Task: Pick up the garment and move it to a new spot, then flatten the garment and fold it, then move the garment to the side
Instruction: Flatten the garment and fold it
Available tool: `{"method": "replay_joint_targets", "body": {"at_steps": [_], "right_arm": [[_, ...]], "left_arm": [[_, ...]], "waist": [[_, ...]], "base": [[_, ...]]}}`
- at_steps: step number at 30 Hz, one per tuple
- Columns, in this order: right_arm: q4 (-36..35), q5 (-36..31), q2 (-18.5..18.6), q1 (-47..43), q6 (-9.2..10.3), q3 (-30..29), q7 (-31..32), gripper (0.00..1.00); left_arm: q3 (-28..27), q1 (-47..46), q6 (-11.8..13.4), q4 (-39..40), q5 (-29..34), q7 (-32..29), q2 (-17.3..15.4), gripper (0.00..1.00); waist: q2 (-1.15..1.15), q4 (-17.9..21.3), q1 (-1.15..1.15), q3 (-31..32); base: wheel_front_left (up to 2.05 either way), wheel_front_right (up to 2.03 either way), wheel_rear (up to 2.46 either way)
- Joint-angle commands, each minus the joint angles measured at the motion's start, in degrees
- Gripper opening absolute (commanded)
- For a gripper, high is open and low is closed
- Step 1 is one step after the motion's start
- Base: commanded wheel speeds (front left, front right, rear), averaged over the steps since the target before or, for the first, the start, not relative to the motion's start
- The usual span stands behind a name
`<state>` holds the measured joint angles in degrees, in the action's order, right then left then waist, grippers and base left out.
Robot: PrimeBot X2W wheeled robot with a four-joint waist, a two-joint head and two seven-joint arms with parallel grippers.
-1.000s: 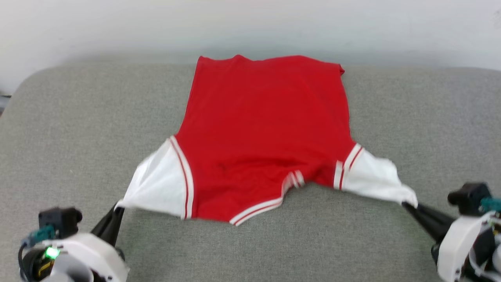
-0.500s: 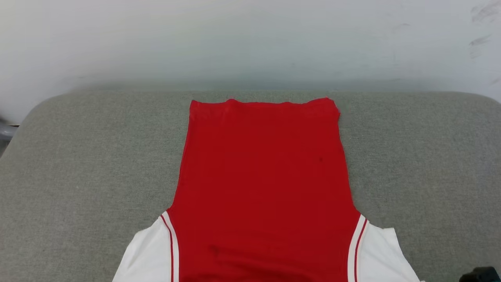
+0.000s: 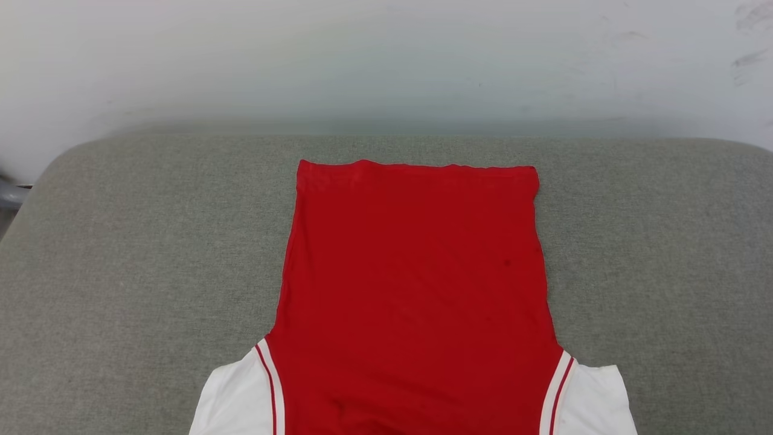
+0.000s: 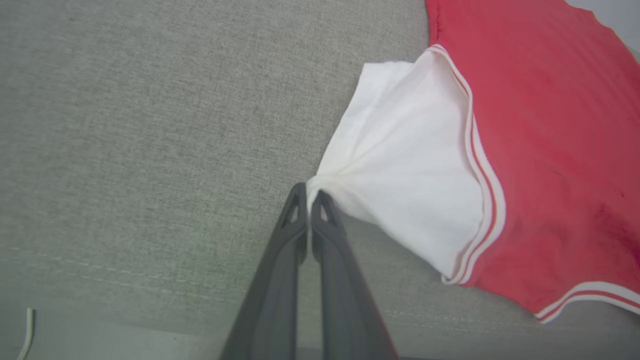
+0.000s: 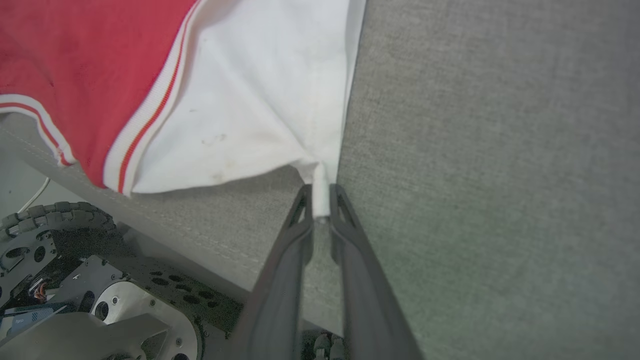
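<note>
The garment (image 3: 416, 290) lies spread, plain red side up, down the middle of the grey cushion (image 3: 121, 241), hem toward the cushion's far edge and both white sleeves near its front edge. It is thin, limp knit: light, stretchy, and apt to wrinkle or drag on the cushion's coarse weave, so it is best taken at hems and corners with both sides pulled evenly. The left pincer (image 4: 306, 192) is clenched on the left sleeve (image 4: 400, 150) cuff. The right pincer (image 5: 321, 192) has the right sleeve (image 5: 260, 100) cuff between barely parted fingers, apparently gripped, though how firmly is hard to tell.
</note>
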<state>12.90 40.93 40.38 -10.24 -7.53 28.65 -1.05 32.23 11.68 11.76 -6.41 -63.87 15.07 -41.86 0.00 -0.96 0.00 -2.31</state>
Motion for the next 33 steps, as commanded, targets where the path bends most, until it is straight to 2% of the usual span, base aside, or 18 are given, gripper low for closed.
{"method": "replay_joint_targets", "body": {"at_steps": [1,6,10,14,19,20,25,33], "right_arm": [[-0.7,-0.3,-0.5,0.2,0.08,-1.1,-0.2,1.00],[-4.1,-2.3,-0.1,2.9,0.08,-9.0,-1.3,1.00],[-9.1,-3.5,1.2,7.5,0.08,-16.3,0.3,1.00],[-13.2,-4.8,2.6,15.1,0.08,-20.9,5.0,1.00],[-13.9,-4.0,3.6,27.9,0.08,-22.2,14.4,1.00],[-13.9,-4.0,3.6,27.9,0.08,-22.2,14.4,1.00],[-11.1,-3.9,4.5,40.6,0.08,-20.2,28.0,1.00],[-0.3,-5.0,3.6,56.2,0.08,-17.0,56.0,1.00]], "left_arm": [[-0.5,-0.8,0.0,0.3,0.8,0.1,0.5,0.00],[-1.9,-2.4,0.3,2.1,4.0,0.1,2.1,0.00],[-2.7,-3.9,0.2,3.8,6.8,0.1,3.4,0.00],[-2.9,-6.6,0.1,5.3,10.0,0.1,4.7,0.00],[-2.1,-11.6,-0.8,6.0,13.1,0.1,7.2,0.00],[-2.1,-11.6,-0.8,6.0,13.1,0.1,7.2,0.00],[-1.5,-16.4,-2.2,6.0,16.0,0.1,10.5,0.00],[-2.0,-20.5,-4.6,5.1,19.9,0.1,15.7,0.00]], "waist": [[0.00,-0.2,0.00,-0.2],[0.00,-1.5,0.00,-1.3],[0.00,-3.1,0.00,-3.0],[0.00,-5.8,0.00,-5.4],[0.00,-9.7,0.00,-9.9],[0.00,-9.7,0.00,-9.9],[0.00,-13.3,0.00,-14.6],[0.00,-17.6,0.00,-21.5]], "base": [[0.00,0.00,0.00],[0.00,0.00,0.00],[0.00,0.00,0.00],[0.00,0.00,0.00],[0.00,0.00,0.00],[0.00,0.00,0.00],[0.00,0.00,0.00],[0.00,0.00,0.00]]}}
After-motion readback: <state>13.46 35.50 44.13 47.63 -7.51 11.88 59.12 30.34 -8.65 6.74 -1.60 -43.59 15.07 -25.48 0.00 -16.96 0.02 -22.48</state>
